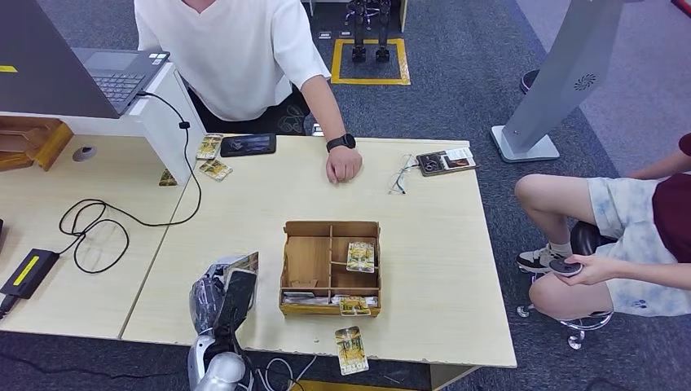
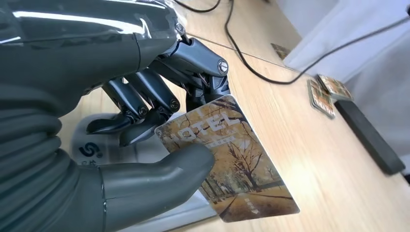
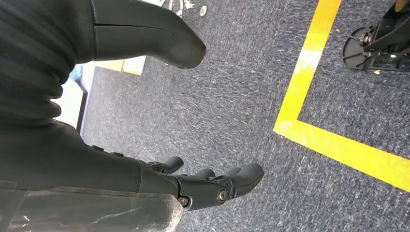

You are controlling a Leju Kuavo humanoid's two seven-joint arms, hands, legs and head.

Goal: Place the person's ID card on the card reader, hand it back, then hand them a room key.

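Left hand (image 2: 145,140) pinching a room key (image 2: 232,159) between thumb and fingers, hovering over the near edge of the table (image 1: 424,204), beside the wooden box (image 1: 330,267). Right hand (image 3: 193,183) hanging empty above carpet (image 3: 241,96), fingers apart.

Left hand (image 2: 145,125) pinches a card; right hand (image 3: 193,183) hangs, fingers apart.

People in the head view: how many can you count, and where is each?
2. A person in a white shirt is at the table's far side, hand on it; a person in shorts sits beyond its right end.
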